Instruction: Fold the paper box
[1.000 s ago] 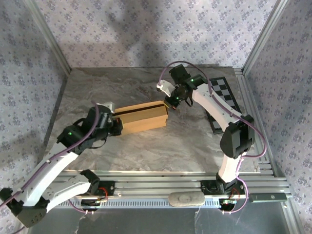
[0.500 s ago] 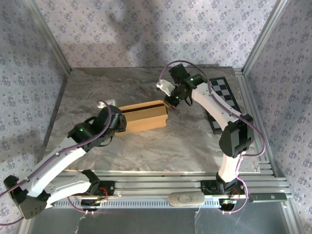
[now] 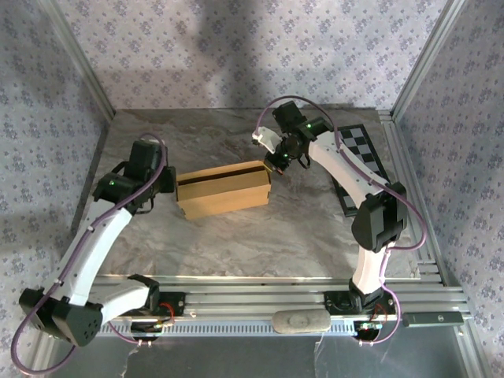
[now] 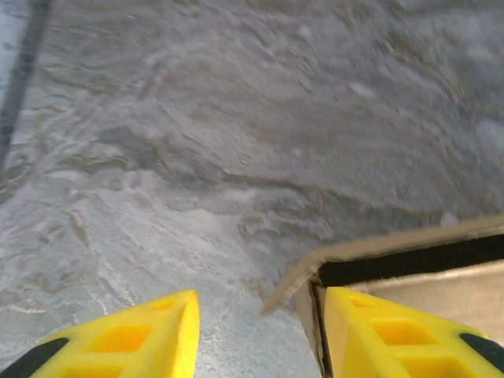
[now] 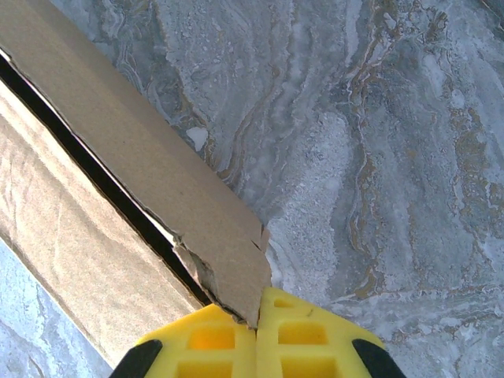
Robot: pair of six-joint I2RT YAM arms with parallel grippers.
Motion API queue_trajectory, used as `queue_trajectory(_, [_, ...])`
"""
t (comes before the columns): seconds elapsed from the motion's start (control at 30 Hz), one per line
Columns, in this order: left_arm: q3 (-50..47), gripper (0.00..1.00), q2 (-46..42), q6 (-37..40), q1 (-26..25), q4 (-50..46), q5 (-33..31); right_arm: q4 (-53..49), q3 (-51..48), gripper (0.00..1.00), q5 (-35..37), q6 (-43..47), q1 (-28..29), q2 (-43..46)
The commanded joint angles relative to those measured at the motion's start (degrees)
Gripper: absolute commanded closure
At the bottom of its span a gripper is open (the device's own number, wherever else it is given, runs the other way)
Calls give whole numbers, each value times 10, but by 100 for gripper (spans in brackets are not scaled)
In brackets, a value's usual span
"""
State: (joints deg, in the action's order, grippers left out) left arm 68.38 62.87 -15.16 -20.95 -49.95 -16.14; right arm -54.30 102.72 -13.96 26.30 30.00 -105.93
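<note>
The tan paper box (image 3: 223,189) lies mid-table as a long shallow box with a dark slot along its far side. My right gripper (image 3: 273,163) is shut on the box's far right corner; in the right wrist view the yellow fingertips (image 5: 293,331) pinch the torn cardboard wall (image 5: 157,181). My left gripper (image 3: 164,183) stands open at the box's left end. In the left wrist view its yellow fingers (image 4: 150,335) straddle bare table, with the box's left corner flap (image 4: 315,268) beside the right finger (image 4: 386,331).
A black-and-white checkerboard (image 3: 358,161) lies at the table's right side under the right arm. Metal frame posts and patterned walls close in the marble table (image 3: 236,236) on three sides. A rail runs along the near edge.
My left arm has pulled back leftward off the box's left end and swung toward the far left. The box and the right gripper have stayed put.
</note>
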Motion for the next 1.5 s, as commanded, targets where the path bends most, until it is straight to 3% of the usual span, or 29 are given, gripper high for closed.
queue_trajectory(0.0, [0,53,-10,60,3,15,44,-42,11,100,-13,-10,-1,-17])
queue_trajectory(0.23, [-9,46,15,88,12,18,43,-43,14,100,-20,-9,-3,-21])
queue_trajectory(0.43, [-9,47,39,110,20,14,56,-44,13,100,-20,-9,-4,-22])
queue_trajectory(1.1, [0,79,67,101,39,17,102,-48,21,100,-25,-16,-5,-28])
queue_trajectory(1.23, [13,89,76,86,39,10,114,-52,28,100,-26,-28,-4,-30])
queue_trajectory(1.47, [33,96,85,41,40,2,144,-71,47,100,-20,-75,1,-35])
